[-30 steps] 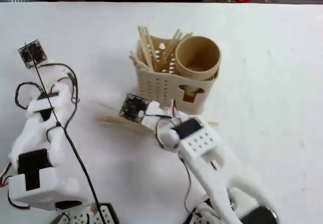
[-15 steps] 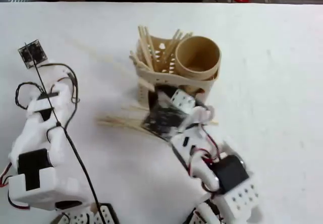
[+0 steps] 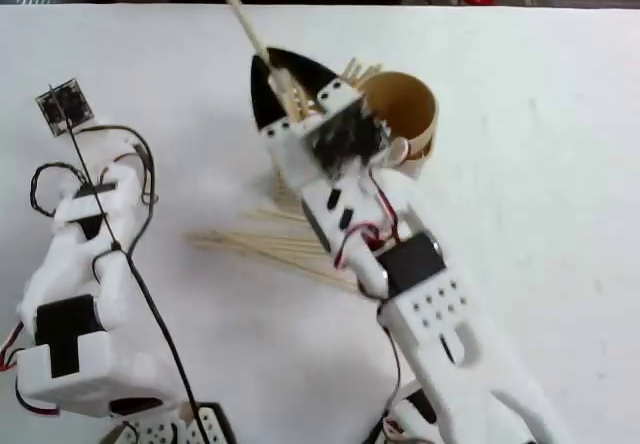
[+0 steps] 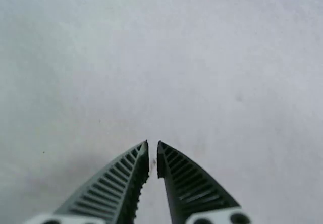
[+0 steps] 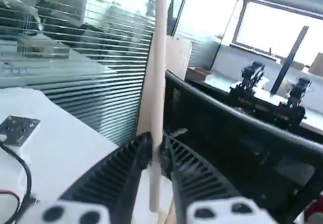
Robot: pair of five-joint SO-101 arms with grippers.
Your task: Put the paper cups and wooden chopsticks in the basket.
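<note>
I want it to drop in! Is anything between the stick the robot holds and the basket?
Nothing visible blocks it. The right gripper holds the chopstick up over the basket, which has a cup and other sticks in it. The arm hides most of the opening.

right pincer (image 3: 283,82) risen over basket (image 3: 290,169), chopstick (image 3: 240,9) lifted
</note>
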